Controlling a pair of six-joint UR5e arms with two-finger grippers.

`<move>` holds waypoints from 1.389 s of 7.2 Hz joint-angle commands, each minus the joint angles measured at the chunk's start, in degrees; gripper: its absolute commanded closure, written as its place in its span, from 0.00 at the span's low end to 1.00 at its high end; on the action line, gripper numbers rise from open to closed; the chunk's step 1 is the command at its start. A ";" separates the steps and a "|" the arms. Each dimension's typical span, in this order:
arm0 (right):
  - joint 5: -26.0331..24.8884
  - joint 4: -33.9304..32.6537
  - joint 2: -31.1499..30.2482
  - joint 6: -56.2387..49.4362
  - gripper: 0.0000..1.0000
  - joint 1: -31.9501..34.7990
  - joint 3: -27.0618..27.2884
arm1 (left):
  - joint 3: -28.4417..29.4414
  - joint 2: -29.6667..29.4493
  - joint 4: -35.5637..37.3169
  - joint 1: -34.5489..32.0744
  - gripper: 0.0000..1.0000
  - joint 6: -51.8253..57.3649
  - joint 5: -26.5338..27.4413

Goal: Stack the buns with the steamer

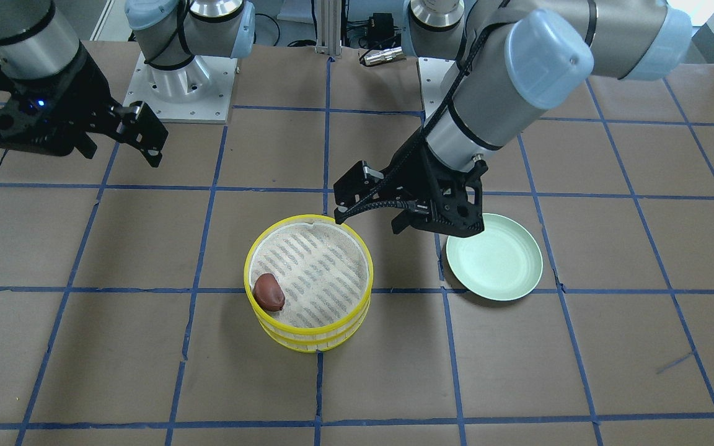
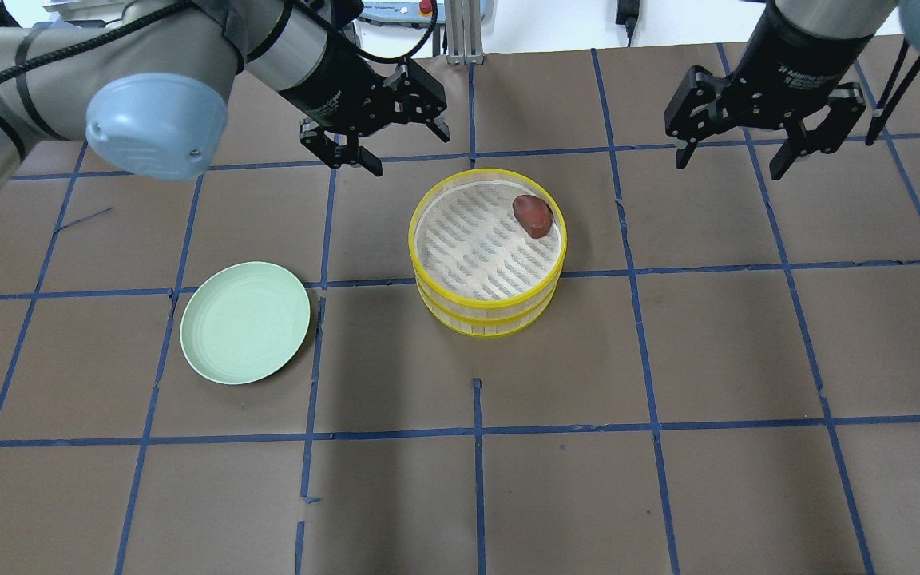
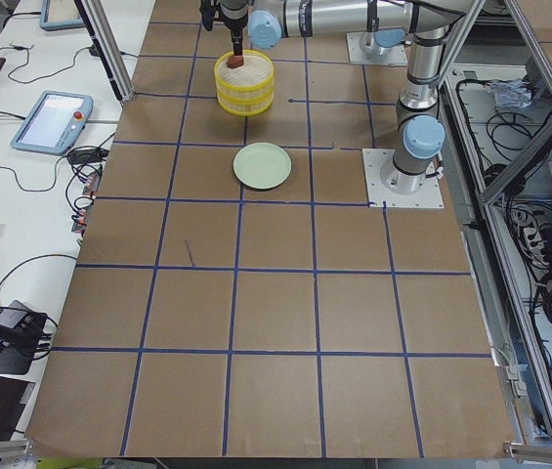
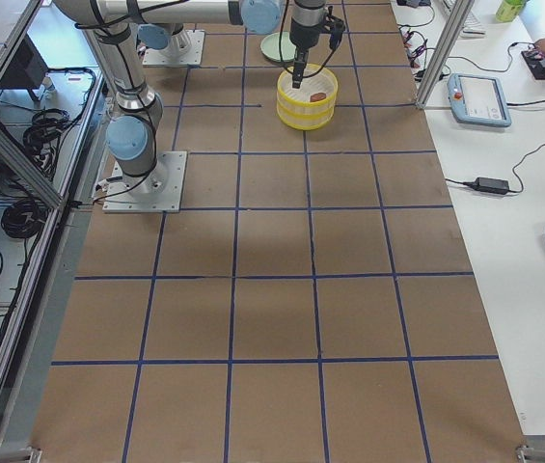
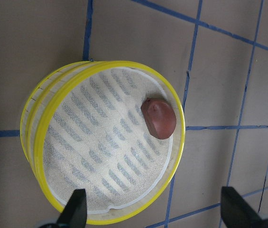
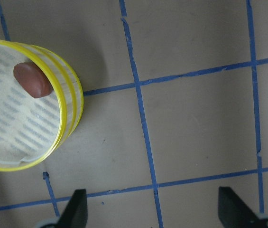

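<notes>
The steamer (image 2: 492, 313) is two yellow-rimmed trays stacked one on the other at the table's middle; it also shows in the front view (image 1: 310, 337). The reddish-brown bun (image 2: 533, 216) lies in the top tray by its rim, also seen in the front view (image 1: 268, 292) and the left wrist view (image 5: 158, 118). The white bun is hidden. My left gripper (image 2: 400, 148) is open and empty, above the table just behind the steamer. My right gripper (image 2: 730, 164) is open and empty, well to the steamer's right.
A pale green plate (image 2: 244, 322) lies empty to the steamer's left, to its right in the front view (image 1: 494, 257). Brown table cover with a blue tape grid. The arm bases stand at the table's back edge.
</notes>
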 commanded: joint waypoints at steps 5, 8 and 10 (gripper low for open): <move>-3.72 -1.22 -2.34 -3.22 0.01 1.96 1.83 | 10.03 3.12 -25.47 3.05 0.00 10.00 23.27; -1.17 -2.00 -2.16 -3.41 0.01 2.05 2.62 | 8.72 4.17 -22.67 4.12 0.00 10.01 23.18; -0.99 -2.71 -2.16 -3.41 0.01 1.96 2.53 | 7.22 4.52 -21.07 3.94 0.00 10.01 23.10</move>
